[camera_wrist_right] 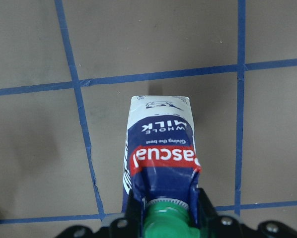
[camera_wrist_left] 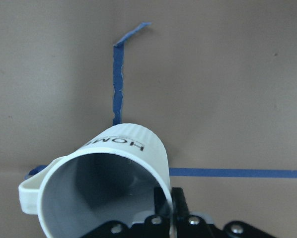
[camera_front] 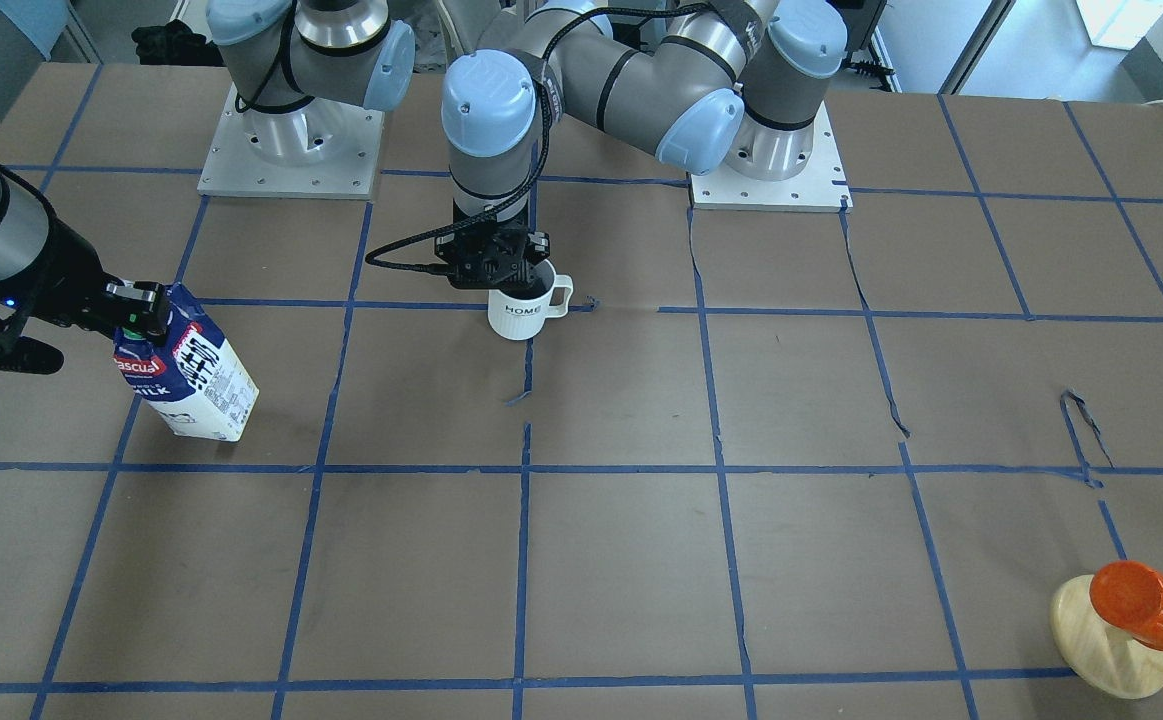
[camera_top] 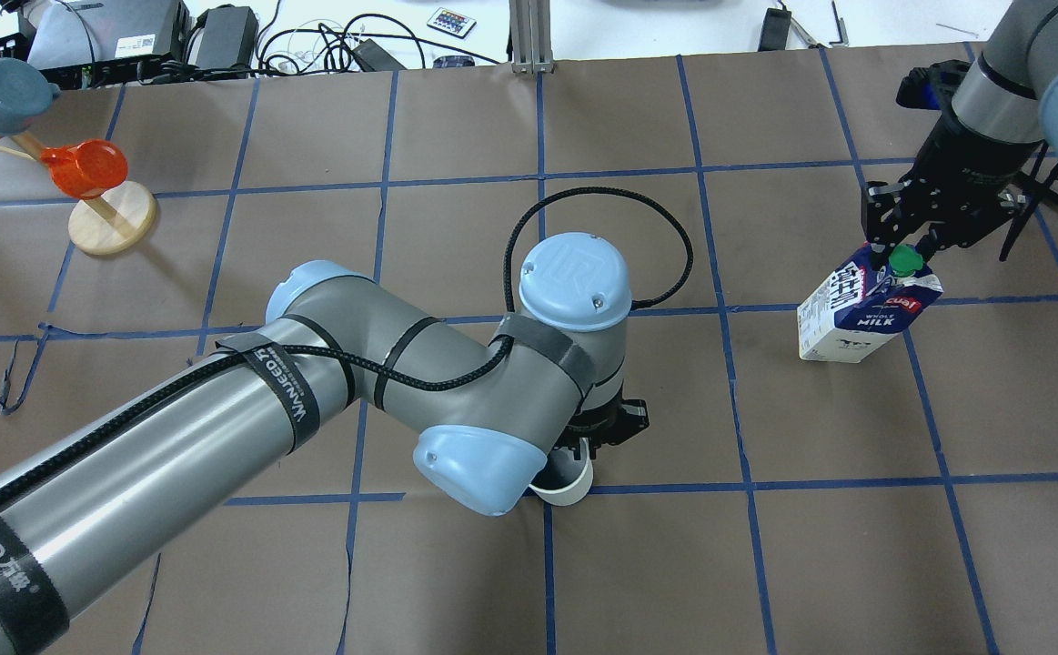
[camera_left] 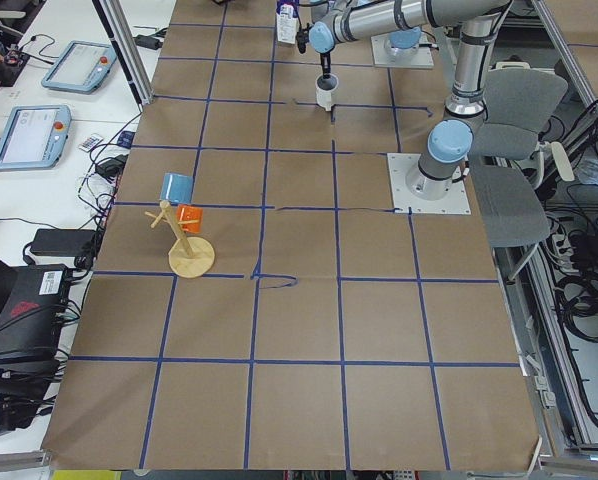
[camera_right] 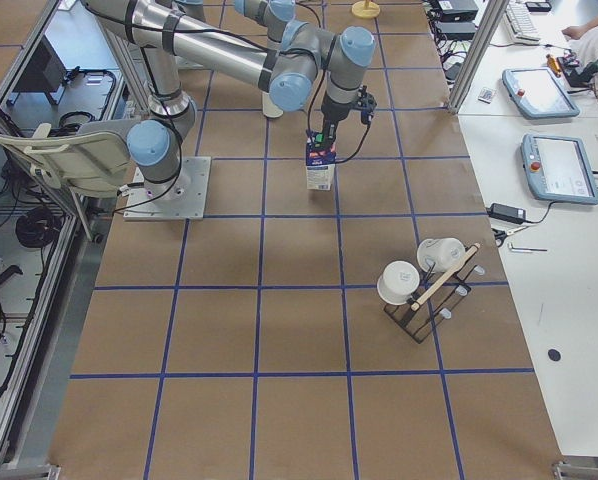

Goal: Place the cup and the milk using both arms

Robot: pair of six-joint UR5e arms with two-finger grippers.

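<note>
The left gripper [camera_front: 501, 265] is seen closed on the rim of the cup [camera_front: 519, 308], with one finger set inside the grey interior and the other pressed on the outer wall, away from the handle. The cup is held mouth-up near the robot's base, at a crossing of blue tape lines [camera_wrist_left: 119, 74] in the middle of the table [camera_top: 856, 564]. Whether its bottom touches the paper cannot be told. Farther out, on the robot's right, the right gripper [camera_top: 901, 256] is clamped narrowly on the gabled top of the milk [camera_top: 856, 314], its fingers placed on either side of the green cap [camera_wrist_right: 164, 222]. The carton's base is set inside a taped square, well apart from the cup. At the far left corner, an orange cup [camera_top: 83, 168] is hung on a wooden stand [camera_top: 115, 226].
</note>
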